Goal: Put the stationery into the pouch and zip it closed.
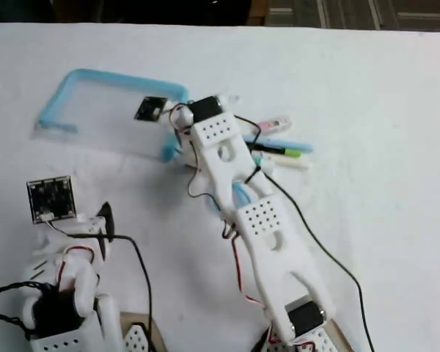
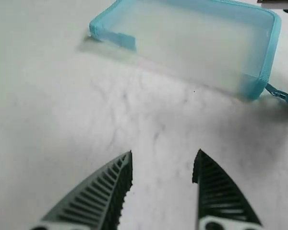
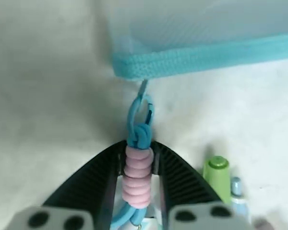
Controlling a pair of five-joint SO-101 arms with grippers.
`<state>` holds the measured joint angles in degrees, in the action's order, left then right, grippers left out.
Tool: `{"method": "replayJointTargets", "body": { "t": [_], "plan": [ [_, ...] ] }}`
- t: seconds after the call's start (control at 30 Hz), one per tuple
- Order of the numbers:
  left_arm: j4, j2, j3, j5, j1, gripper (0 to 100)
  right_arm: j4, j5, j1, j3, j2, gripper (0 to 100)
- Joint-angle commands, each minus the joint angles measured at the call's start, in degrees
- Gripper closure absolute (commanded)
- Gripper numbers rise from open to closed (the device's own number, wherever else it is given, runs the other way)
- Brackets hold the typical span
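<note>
Right gripper [image 3: 138, 153] pinches the zip pull [image 3: 137, 177] at the pouch [image 3: 197, 60] corner, lower centre. Left gripper [image 2: 161, 189] spread. Pens [image 1: 279, 143] lie outside, so likely opening. Next: draw pull along zip.

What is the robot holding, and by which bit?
The right gripper pinches the zip pull of the pouch by its pink beads. The left gripper holds nothing.

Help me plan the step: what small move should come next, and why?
Probably draw the zipper pull along the pouch edge to open it: the right hand is shut on the pull, and the pens lie outside on the table.
</note>
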<state>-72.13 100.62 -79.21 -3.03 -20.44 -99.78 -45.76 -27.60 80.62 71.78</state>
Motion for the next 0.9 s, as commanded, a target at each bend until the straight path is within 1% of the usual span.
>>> {"method": "replayJointTargets", "body": {
  "t": [0.0, 0.07, 0.1, 0.17, 0.27, 0.47, 0.63, 0.7, 0.77, 0.87],
  "plan": [
    [3.2, -0.7, 0.2, 5.3, -1.0, 78, -1.5, 0.5, -2.1, 1.1, -3.9, 97.9],
    [4.5, -0.7, 0.5, 10.3, -2.4, 78, -1.6, 0.7, -3.3, 1.1, -6.7, 97.9],
    [4.9, -0.7, 0.8, 11.3, -3.0, 78, -1.7, 0.8, -4.0, 1.1, -8.4, 97.9],
    [4.9, -0.7, 2.0, 11.4, -4.1, 78, -1.7, 1.1, -5.1, 1.1, -12.4, 97.9],
    [4.7, -0.7, 4.9, 11.3, -5.8, 78, -1.7, 3.9, -6.1, 1.1, -19.4, 97.9],
    [4.7, -0.7, 9.5, 11.3, -5.8, 78, -1.7, 4.3, -8.7, 0.7, -33.5, 97.9],
    [4.7, -1.0, 15.9, 11.4, -6.0, 77, -1.6, 4.3, -12.2, -6.9, -46.5, 97.9],
    [4.7, -3.7, 20.5, 11.7, -6.0, 77, -1.5, 4.2, -13.6, -10.0, -51.0, 97.9],
    [2.8, -9.8, 27.1, 14.6, -5.8, 77, -1.5, 4.1, -14.7, -12.3, -54.6, 97.9],
    [-6.3, -24.6, 42.1, 18.9, -4.4, 71, -1.5, 4.1, -15.2, -14.2, -58.2, 97.9]
  ]
}}
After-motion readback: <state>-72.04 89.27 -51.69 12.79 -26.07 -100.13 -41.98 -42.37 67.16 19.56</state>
